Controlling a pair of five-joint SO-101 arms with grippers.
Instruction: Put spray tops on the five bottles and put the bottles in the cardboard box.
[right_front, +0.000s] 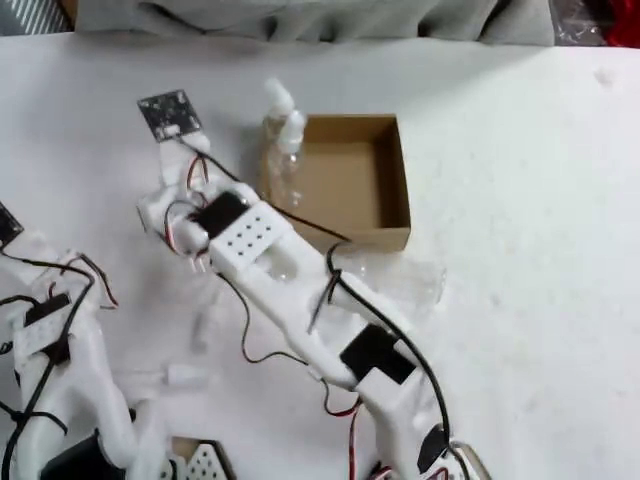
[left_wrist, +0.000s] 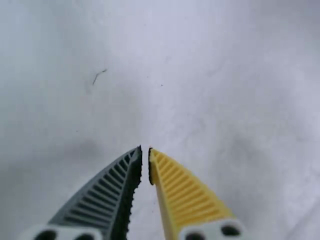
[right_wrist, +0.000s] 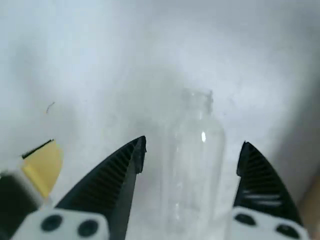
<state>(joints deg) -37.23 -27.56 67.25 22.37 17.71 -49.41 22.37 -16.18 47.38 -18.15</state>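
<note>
— Left of the cardboard box (right_front: 345, 180), how's the right arm posed?
— Stretched diagonally across the table (right_front: 520, 300). The right gripper (right_wrist: 194, 145) is spread wide, with an uncapped bottle (right_wrist: 197, 125) lying between its fingers (not gripped). The left gripper (left_wrist: 145, 150) hovers low over the table, tips practically together.

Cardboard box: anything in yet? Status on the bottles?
Done: two capped bottles stand at the left wall of the cardboard box in the high view; inside or beside, I cannot tell. In hand: the right tool is open around an uncapped bottle; the left tool is shut over the table. Left: cap that one, plus what looks like a clear bottle lying before the box; the box floor looks bare.
</note>
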